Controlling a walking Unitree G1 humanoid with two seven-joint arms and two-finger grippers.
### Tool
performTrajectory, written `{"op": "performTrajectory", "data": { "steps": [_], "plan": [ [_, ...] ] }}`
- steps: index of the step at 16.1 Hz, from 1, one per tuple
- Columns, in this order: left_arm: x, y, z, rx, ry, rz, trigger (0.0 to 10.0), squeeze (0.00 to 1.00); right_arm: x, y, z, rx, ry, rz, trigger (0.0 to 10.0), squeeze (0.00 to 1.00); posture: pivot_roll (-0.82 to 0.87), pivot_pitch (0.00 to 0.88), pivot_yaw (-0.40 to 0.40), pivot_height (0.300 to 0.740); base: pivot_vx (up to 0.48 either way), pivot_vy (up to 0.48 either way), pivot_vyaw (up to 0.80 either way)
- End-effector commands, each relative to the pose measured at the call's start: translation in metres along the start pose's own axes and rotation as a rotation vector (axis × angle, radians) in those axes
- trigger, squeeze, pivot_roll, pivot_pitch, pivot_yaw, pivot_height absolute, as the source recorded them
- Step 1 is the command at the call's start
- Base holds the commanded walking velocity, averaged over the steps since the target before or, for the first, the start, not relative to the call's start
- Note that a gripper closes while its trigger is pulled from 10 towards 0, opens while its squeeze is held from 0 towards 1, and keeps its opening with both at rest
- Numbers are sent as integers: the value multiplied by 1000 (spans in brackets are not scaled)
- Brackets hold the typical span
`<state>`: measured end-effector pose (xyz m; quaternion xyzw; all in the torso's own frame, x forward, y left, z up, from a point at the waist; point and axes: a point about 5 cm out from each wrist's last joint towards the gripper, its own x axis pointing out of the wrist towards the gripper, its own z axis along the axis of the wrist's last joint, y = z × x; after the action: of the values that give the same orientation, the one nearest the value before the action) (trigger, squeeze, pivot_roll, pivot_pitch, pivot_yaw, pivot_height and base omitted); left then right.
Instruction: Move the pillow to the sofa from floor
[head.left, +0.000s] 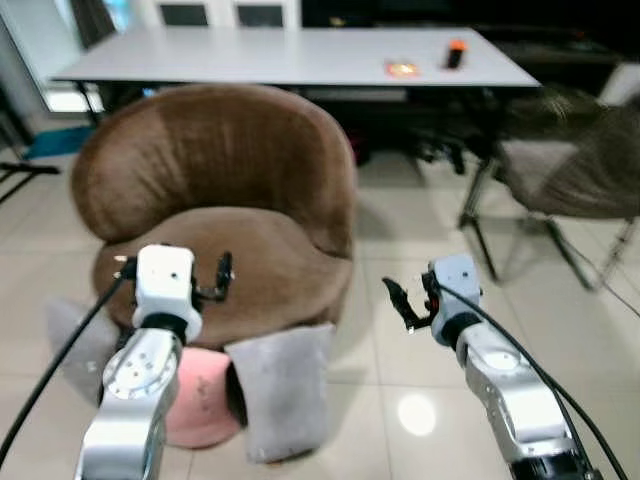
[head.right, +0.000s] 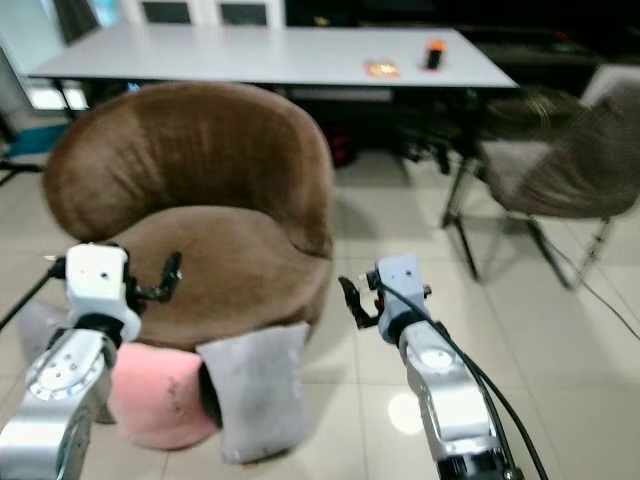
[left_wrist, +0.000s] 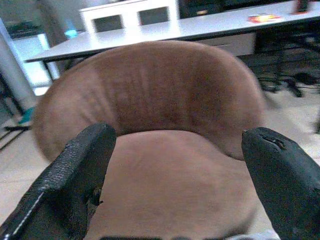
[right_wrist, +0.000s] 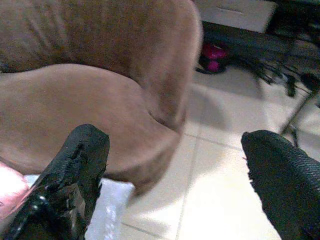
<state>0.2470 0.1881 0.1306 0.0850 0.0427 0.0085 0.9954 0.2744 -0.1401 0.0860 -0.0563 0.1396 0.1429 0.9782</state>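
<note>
Both the left gripper (left_wrist: 177, 175) and right gripper (right_wrist: 175, 185) are held wide apart, empty, before the round brown velvet armchair (head.left: 225, 210), on either side of the grey square pillow (head.left: 285, 385).

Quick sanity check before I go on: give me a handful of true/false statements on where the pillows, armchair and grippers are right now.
1. A grey pillow leans against the front of the brown armchair. True.
2. A pink pillow lies on the armchair's seat. False: it is on the floor, at the chair's base.
3. The left gripper is open, holding nothing. True.
4. The right gripper is clamped on the grey pillow. False: it is open and empty, above the floor.
5. The table stands behind the armchair. True.
</note>
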Motion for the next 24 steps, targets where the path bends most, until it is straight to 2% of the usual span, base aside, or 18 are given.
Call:
{"op": "performTrajectory", "data": {
  "steps": [1,4,7,8,11,18,19,24],
  "plan": [
    [-1,7,0,15,2,19,10000,0,4,9,9,3,-34,37,10000,0,-83,0,-1,740,352,0,0],
    [0,6,0,16,1,18,10000,0,5,10,12,-40,-34,64,10000,0,-78,0,-3,740,352,0,0],
    [0,6,-1,16,0,18,10000,0,6,8,17,65,-63,35,10000,0,-76,0,-6,740,331,0,0],
    [-1,5,0,18,0,17,10000,0,7,5,19,72,-85,15,10000,0,-76,0,-6,740,304,0,0],
    [-1,4,-1,23,-6,23,10000,0,8,7,22,-26,-102,34,10000,0,-68,0,-18,740,171,0,440],
    [-3,6,0,34,-19,31,10000,0,7,7,18,43,-110,15,10000,0,-62,0,-23,740,0,0,800],
    [-3,6,1,48,-27,32,10000,0,7,4,17,95,-107,-13,10000,0,-62,0,-23,740,0,0,0],
    [-2,6,2,43,-33,34,10000,0,8,3,14,132,-92,-27,10000,0,-62,0,-20,740,0,-303,0]
  ]
}}
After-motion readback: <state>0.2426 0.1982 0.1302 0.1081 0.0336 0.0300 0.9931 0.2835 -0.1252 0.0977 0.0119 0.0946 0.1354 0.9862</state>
